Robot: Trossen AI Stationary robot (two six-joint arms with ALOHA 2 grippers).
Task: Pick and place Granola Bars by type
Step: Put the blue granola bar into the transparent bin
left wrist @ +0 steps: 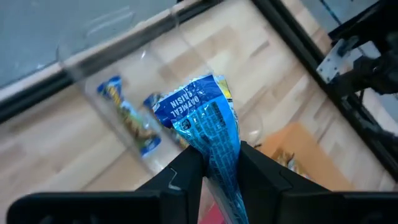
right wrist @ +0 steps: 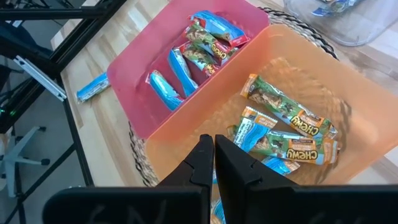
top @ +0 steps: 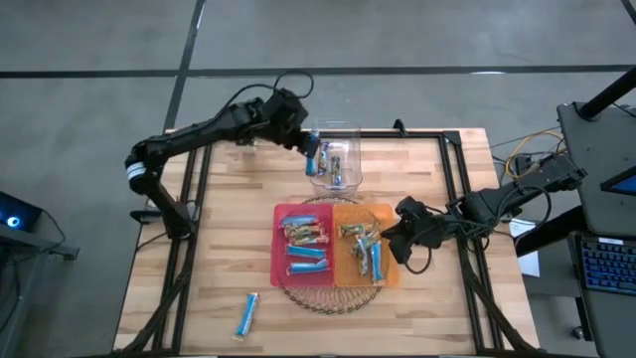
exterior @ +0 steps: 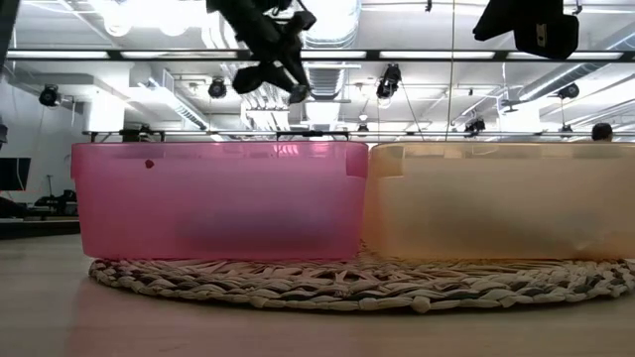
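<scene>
**Blue bar in the left tool, pink bin lying toward the near edge**

I had the left tool [top: 316, 149] clenched on a blue bar [top: 324, 156], held up above the clear container [top: 336, 171] at the far side of the counter [top: 229, 249]. In the left wrist view the bar [left wrist: 208, 121] ran lengthwise out from between the two fingers [left wrist: 186, 174], its printed end pointing away from the wrist, with more bars lying in the clear container below it.

What mattered for my next move was direction: the pink bin [top: 281, 261] sat nearer the counter's front edge than my tool, on a woven mat [top: 328, 296], touching the orange bin [top: 390, 270] on its right. The pink bin already held several blue bars lying roughly side by side, so I judged that this one belonged there, though the right arm was the nearer one to that bin.

My right tool [top: 396, 244] was shut on nothing and hung over the orange bin's right side, above the green-and-brown bars [right wrist: 289, 118] inside. I judged it close enough to the pink bin that I should mind it on the way in.

One stray blue bar [top: 246, 314] lay on the bare counter near the front left, well apart from both tools.
</scene>
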